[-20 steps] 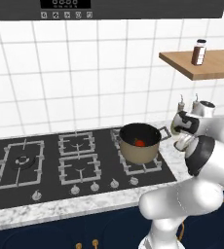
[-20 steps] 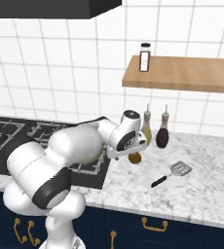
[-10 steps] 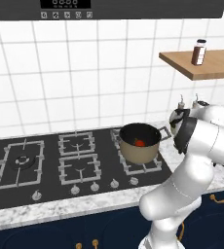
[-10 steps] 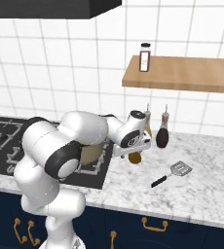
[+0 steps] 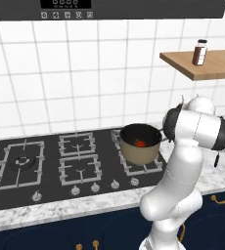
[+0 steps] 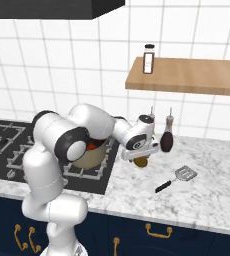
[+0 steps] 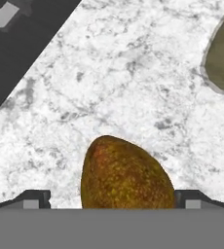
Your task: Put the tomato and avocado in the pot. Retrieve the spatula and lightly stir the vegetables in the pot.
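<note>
Beside the pot [image 6: 92, 155], the end effector [image 6: 141, 156] has lowered, spread over the avocado [image 7: 126, 176].

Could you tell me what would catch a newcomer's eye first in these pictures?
Probably the white arm stretched over the marble counter, its open gripper poised right over the avocado, which lies between the fingertips in the hand view. Next, the beige pot on the stove's right burner with the bright red tomato already inside. The spatula lies on the counter further right.
</note>
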You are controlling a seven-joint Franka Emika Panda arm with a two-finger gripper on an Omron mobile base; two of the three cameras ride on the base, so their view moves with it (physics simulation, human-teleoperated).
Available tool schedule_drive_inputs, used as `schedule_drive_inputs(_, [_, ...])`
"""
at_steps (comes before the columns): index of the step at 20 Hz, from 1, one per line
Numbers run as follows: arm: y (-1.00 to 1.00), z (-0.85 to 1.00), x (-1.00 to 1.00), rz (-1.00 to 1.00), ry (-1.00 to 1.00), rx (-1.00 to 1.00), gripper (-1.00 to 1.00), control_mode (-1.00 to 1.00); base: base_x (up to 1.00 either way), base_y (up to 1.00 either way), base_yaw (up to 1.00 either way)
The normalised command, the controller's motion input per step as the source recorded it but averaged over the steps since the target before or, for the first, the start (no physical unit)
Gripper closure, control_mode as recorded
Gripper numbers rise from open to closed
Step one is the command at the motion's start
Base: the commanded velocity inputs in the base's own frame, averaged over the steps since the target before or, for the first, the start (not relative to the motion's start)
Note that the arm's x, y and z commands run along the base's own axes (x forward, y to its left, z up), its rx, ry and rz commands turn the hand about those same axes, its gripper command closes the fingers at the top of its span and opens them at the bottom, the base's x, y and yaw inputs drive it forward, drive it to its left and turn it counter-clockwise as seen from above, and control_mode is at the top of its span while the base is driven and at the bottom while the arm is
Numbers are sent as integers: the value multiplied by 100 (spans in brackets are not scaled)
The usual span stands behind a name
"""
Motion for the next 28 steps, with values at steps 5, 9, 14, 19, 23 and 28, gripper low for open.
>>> schedule_drive_inputs(5, [-13,-35,16,0,5,0,100,-100,0,0,0])
schedule_drive_inputs(9, [0,-8,-6,0,-3,6,100,-100,0,0,0])
schedule_drive_inputs(14, [8,17,-78,0,-18,8,100,-100,0,0,0])
schedule_drive_inputs(19, [22,64,-100,-6,-21,0,100,-100,0,0,0])
schedule_drive_inputs(23, [1,100,-100,-10,-27,0,100,-100,0,0,0])
schedule_drive_inputs(28, [2,100,-100,-13,-20,-2,100,-100,0,0,0])
